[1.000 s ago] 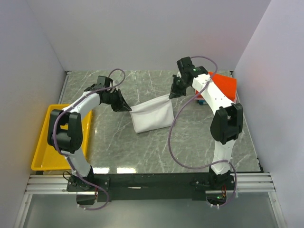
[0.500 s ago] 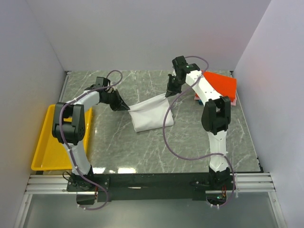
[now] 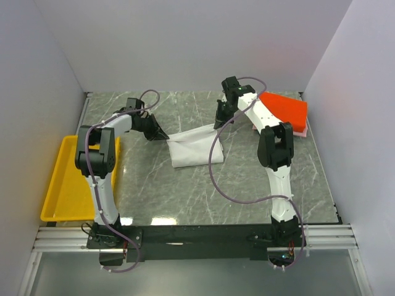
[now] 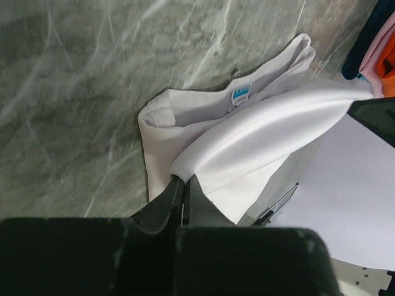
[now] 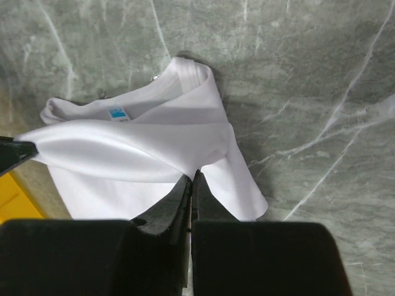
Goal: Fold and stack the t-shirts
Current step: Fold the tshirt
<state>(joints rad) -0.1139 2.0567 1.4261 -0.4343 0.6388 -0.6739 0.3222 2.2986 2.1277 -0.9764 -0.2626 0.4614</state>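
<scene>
Fingers (image 4: pixel 163 200) of both arms pinch t-shirt (image 3: pixel 191 153) (white).

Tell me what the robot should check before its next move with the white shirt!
1. Left hand shut on the white t-shirt edge: ok.
2. Right hand shut on the same edge: ok.
3. Cloth between both hands pulled straight: ok.
4. Blue neck label showing, lower part resting on the table: ok.
5. Orange-red t-shirt lying apart from the fold: ok.
6. Only one layer pinched: cannot tell.
</scene>
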